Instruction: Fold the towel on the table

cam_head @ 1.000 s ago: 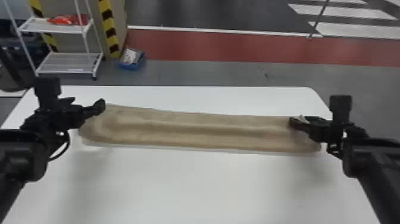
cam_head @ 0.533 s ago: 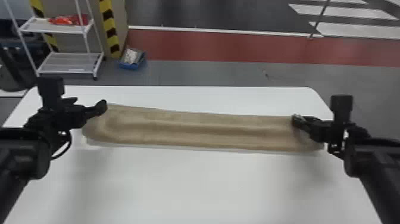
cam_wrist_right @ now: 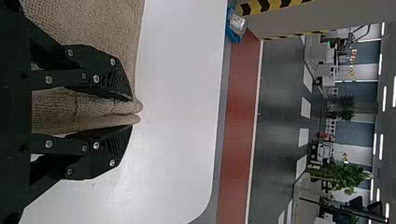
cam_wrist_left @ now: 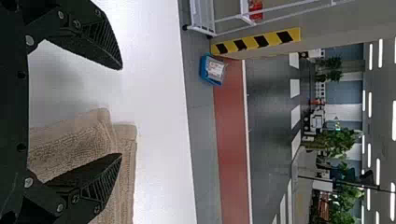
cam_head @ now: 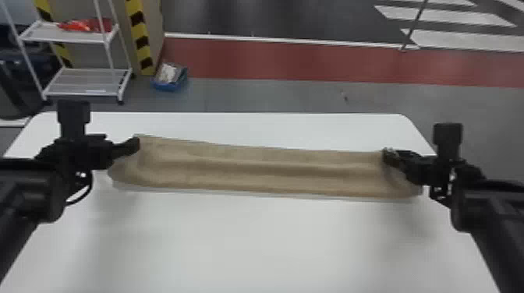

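Grey floor (cam_head: 253,93) runs beyond the far edge of a white worktop (cam_head: 253,241), which carries the towel (cam_head: 253,167) as one long strip. Its long axis lies side to side between my two tools, the right end slightly nearer me. My left tool (cam_wrist_left: 120,112) stands at the left end, fingers spread: one over the towel, the other over bare worktop, a folded corner showing between. From there the cloth lies to my right. My right tool (cam_wrist_right: 131,112) is at the right end, folded cloth pinched between its fingers; from there the towel lies to my left.

Finding: the right is the nearer tool, in contact; the left is just beside its corner, with no grip. I judge that a lengthwise fold calls for moving one end along the axis toward the other. Risk noted: a one-sided pull may skew the strip.

Not verified: the number of layers in the pinch. In the head view, dark tools cover parts of both ends; in the right wrist view, the picture's edge cuts off the cloth.
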Robot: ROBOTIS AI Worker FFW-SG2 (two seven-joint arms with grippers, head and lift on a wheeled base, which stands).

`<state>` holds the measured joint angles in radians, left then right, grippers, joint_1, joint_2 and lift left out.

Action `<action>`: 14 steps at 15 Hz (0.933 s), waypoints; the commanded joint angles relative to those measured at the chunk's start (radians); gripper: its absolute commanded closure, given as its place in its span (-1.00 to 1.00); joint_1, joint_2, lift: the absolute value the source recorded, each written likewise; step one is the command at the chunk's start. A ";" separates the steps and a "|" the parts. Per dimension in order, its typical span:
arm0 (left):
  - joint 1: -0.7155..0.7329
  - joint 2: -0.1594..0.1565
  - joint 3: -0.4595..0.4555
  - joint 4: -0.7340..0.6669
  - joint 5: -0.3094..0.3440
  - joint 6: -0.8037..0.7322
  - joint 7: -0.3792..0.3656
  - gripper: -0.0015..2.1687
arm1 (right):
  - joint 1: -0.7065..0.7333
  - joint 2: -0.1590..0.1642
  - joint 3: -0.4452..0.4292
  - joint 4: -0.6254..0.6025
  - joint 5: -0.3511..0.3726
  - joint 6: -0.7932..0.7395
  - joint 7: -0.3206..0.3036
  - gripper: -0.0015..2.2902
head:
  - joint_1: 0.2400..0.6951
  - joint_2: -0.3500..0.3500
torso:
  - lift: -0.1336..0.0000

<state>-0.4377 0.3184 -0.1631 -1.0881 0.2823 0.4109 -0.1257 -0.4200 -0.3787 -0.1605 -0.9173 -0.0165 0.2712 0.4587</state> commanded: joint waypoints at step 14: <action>0.002 -0.002 0.002 0.004 -0.011 0.018 -0.023 -0.52 | 0.015 0.003 0.003 -0.017 -0.002 0.010 0.000 -0.28 | 1.00 -0.33 | -0.91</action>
<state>-0.4342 0.3161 -0.1580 -1.0859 0.2797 0.4255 -0.1468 -0.4051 -0.3746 -0.1593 -0.9341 -0.0184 0.2816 0.4586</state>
